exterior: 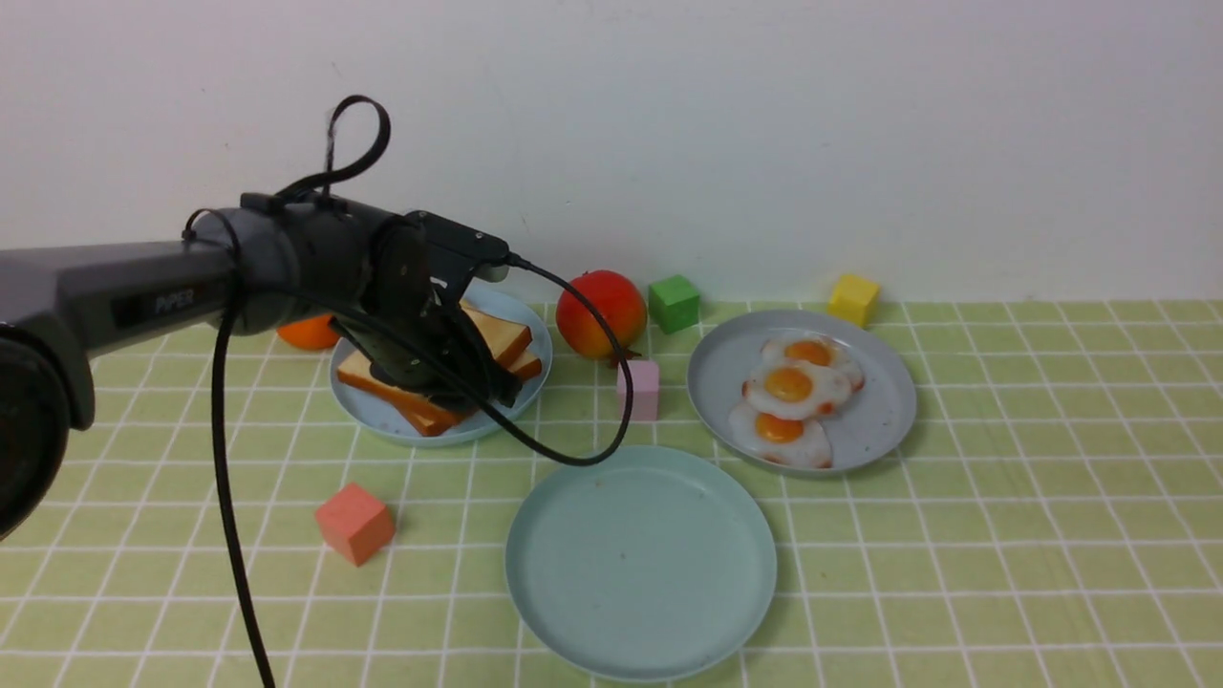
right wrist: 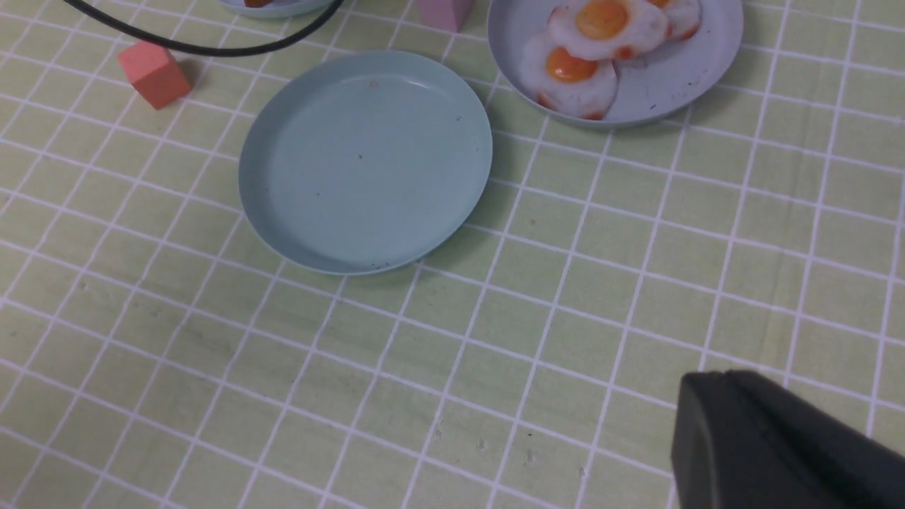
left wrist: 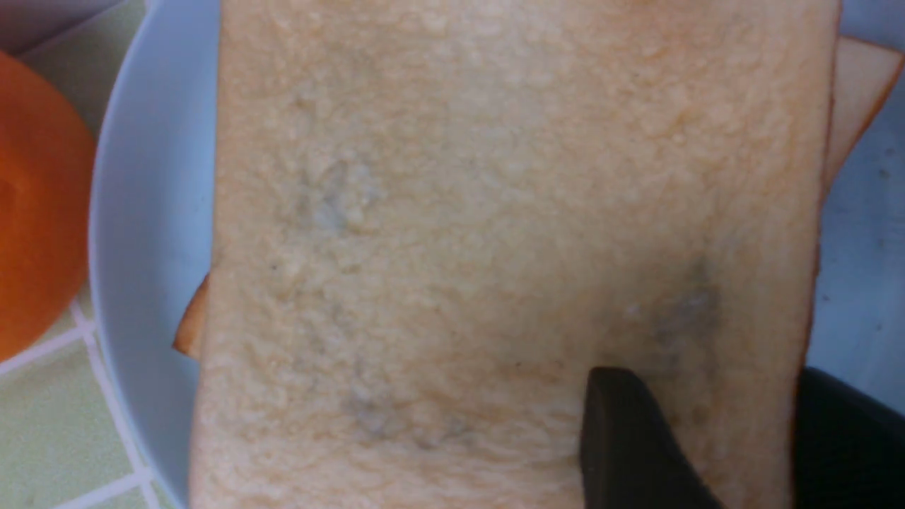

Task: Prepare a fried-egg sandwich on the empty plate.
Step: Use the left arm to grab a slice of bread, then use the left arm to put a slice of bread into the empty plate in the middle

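Left fingers (left wrist: 626, 445) straddle the top toast slice (left wrist: 495, 212) edge, grip unclear; clamp firmly, lift level; right fingers (right wrist: 778, 438) closed

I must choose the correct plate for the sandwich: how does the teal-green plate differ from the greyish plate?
The teal-green plate is bare; the greyish plate holds three fried eggs. The teal-green plate lies nearer the robot; the greyish plate lies farther back, to the right. Both are round, low-rimmed and flat on the checked cloth.
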`<move>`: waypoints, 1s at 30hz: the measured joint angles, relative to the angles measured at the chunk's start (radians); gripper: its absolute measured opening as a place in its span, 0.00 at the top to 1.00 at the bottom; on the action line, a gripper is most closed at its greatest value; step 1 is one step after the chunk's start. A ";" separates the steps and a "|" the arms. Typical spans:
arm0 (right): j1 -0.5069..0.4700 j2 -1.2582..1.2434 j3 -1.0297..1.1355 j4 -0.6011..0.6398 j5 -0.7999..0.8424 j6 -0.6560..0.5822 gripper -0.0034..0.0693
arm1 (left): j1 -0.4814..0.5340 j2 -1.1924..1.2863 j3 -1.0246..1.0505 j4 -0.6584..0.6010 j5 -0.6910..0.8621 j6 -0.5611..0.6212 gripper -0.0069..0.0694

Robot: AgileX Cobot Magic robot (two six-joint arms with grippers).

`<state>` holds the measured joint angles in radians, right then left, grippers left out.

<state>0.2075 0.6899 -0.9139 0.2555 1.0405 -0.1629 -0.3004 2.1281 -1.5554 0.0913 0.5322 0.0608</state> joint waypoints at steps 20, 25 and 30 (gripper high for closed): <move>0.000 -0.019 0.000 -0.009 0.000 0.000 0.91 | -0.181 -0.404 0.134 0.042 0.144 0.007 0.89; 0.000 -0.067 0.000 -0.009 0.000 0.000 0.91 | -0.364 -0.418 0.288 0.042 0.106 0.007 0.89; 0.001 -0.091 0.000 -0.008 0.009 0.000 0.91 | -0.474 -0.370 0.333 0.106 0.042 0.007 0.89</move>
<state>0.2087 0.5992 -0.9139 0.2472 1.0496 -0.1629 -0.7740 1.7582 -1.2219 0.1971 0.5744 0.0673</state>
